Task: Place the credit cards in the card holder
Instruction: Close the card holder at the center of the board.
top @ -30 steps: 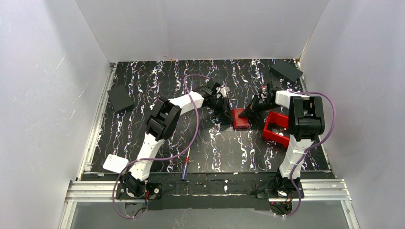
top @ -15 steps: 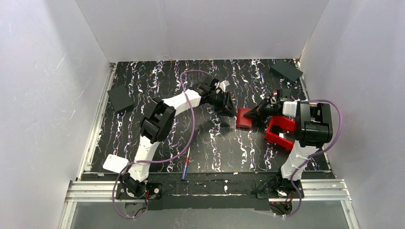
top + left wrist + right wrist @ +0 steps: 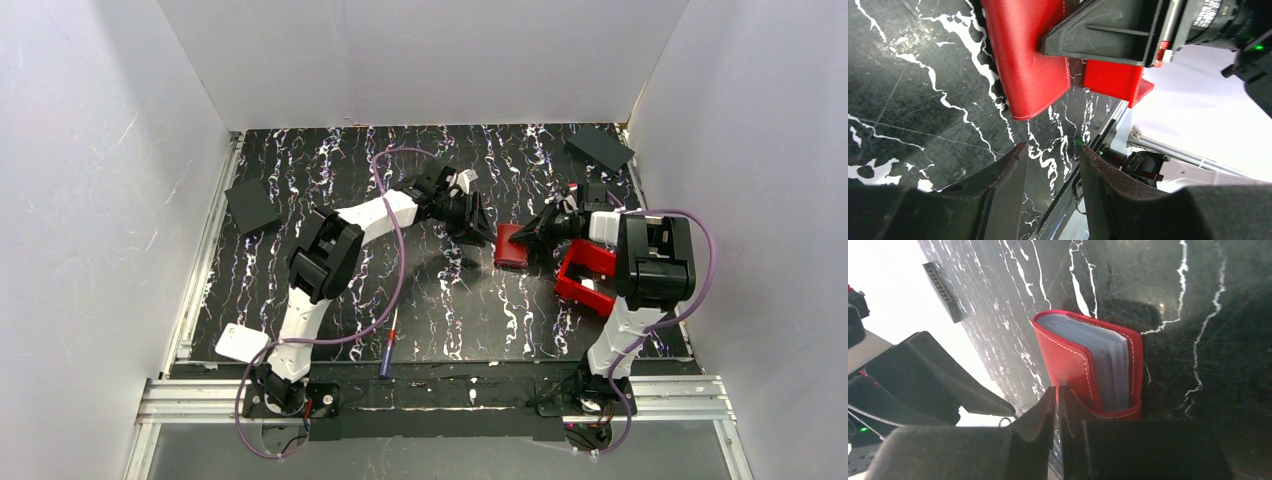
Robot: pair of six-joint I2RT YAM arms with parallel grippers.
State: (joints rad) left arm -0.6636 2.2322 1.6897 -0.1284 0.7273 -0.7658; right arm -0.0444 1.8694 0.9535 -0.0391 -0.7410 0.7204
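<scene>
The red card holder (image 3: 511,246) stands tipped on the black marbled table between the two grippers. In the right wrist view the card holder (image 3: 1073,357) gapes a little and shows its grey-blue inner pockets (image 3: 1112,365). My right gripper (image 3: 537,230) is shut, its fingertips (image 3: 1050,395) pinched at the edge of the holder's near cover. My left gripper (image 3: 480,228) is open and empty, just left of the holder (image 3: 1028,55), not touching it. A small pale flat card (image 3: 241,343) lies by the left arm's base. No card is in either gripper.
A red open-topped bin (image 3: 585,272) sits right of the holder, under the right arm. Black flat squares lie at the far left (image 3: 251,207) and the back right (image 3: 600,148). A thin red-and-blue pen (image 3: 388,352) lies near the front edge.
The holder has shifted slightly right and tipped up from lying flat. My right gripper turned a little at its right side. My left gripper rose a little.
</scene>
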